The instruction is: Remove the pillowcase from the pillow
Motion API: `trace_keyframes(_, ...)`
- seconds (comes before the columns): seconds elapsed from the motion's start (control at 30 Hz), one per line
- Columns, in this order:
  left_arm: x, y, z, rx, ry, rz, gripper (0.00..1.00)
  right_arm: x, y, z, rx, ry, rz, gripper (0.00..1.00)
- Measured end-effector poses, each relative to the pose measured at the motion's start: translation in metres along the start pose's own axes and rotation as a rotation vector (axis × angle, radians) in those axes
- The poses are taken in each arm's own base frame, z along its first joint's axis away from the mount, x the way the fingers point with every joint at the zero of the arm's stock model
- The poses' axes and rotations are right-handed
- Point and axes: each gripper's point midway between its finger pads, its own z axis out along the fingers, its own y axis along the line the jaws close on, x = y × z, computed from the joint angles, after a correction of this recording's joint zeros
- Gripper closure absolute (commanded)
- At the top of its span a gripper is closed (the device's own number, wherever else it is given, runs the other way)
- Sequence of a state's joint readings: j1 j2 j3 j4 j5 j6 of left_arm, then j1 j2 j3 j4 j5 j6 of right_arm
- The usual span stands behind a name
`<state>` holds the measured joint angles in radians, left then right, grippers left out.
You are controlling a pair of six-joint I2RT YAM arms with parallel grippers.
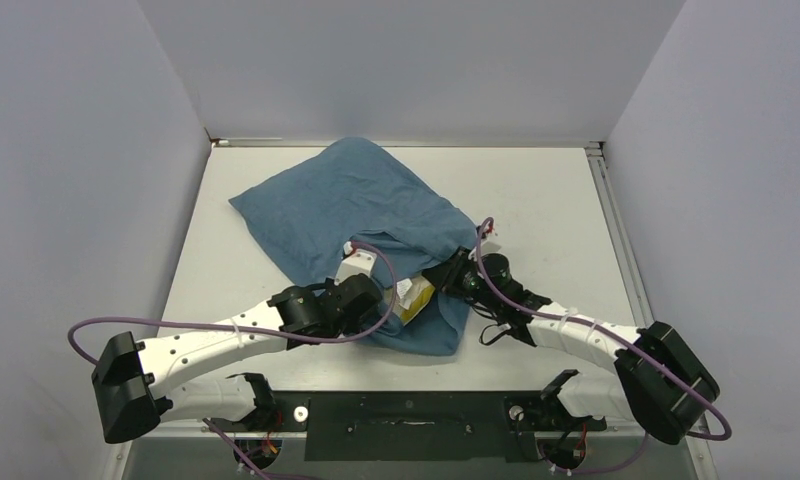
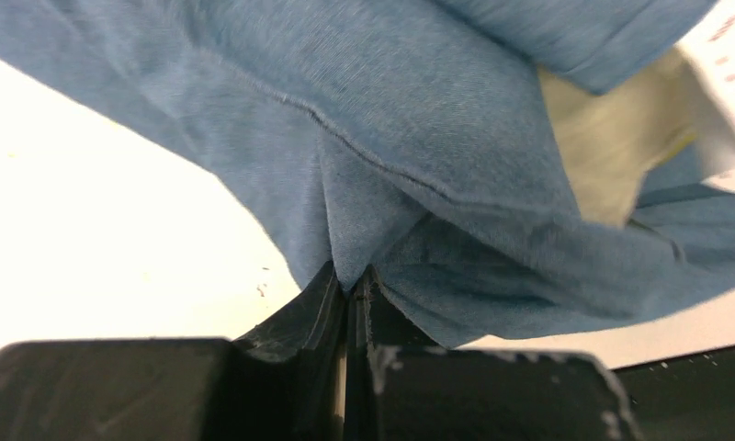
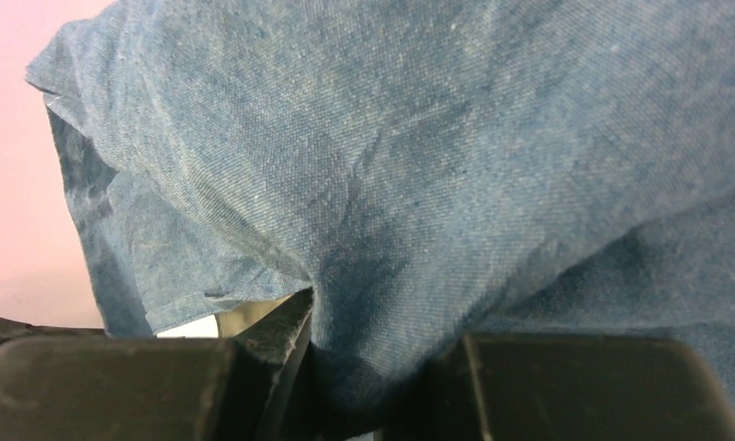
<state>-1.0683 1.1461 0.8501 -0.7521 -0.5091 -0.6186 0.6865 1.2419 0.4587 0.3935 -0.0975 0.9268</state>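
Observation:
The slate-blue pillowcase (image 1: 351,205) lies crumpled over the pillow in the middle of the table. Only a cream and yellow corner of the pillow (image 1: 416,298) shows at the near open end. It also shows in the left wrist view (image 2: 603,152). My left gripper (image 1: 364,272) is at the near edge of the cloth, left of that corner. In the left wrist view it (image 2: 350,285) is shut on a fold of the pillowcase (image 2: 382,119). My right gripper (image 1: 448,274) is right of the corner. In the right wrist view it (image 3: 364,367) is shut on a thick bunch of pillowcase (image 3: 419,165).
The white table (image 1: 536,200) has grey walls at the back and both sides. A metal rail (image 1: 616,230) runs along its right edge. The black base plate (image 1: 406,425) is at the near edge, between the arm bases.

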Motion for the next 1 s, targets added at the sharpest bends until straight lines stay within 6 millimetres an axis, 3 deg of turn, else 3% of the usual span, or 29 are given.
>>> trace_keyframes(0.3,-0.005,0.024,0.001,-0.117,-0.025,0.016,1.0,-0.032,-0.011,-0.019,-0.021,-0.039,0.054,0.95)
trace_keyframes(0.57,-0.004,0.022,0.017,-0.147,-0.025,-0.018,1.0,-0.058,-0.023,-0.041,-0.064,-0.07,0.143,0.95)
trace_keyframes(0.83,0.016,0.031,0.055,-0.173,-0.078,-0.179,0.97,-0.058,-0.024,-0.053,-0.132,-0.018,0.242,0.95)
trace_keyframes(0.9,0.018,0.041,0.065,-0.184,-0.09,-0.259,0.87,-0.054,-0.02,-0.055,-0.153,0.006,0.255,0.95)
trace_keyframes(1.0,0.017,0.056,0.076,-0.175,-0.122,-0.399,0.82,-0.053,-0.012,-0.057,-0.19,0.025,0.267,0.95)
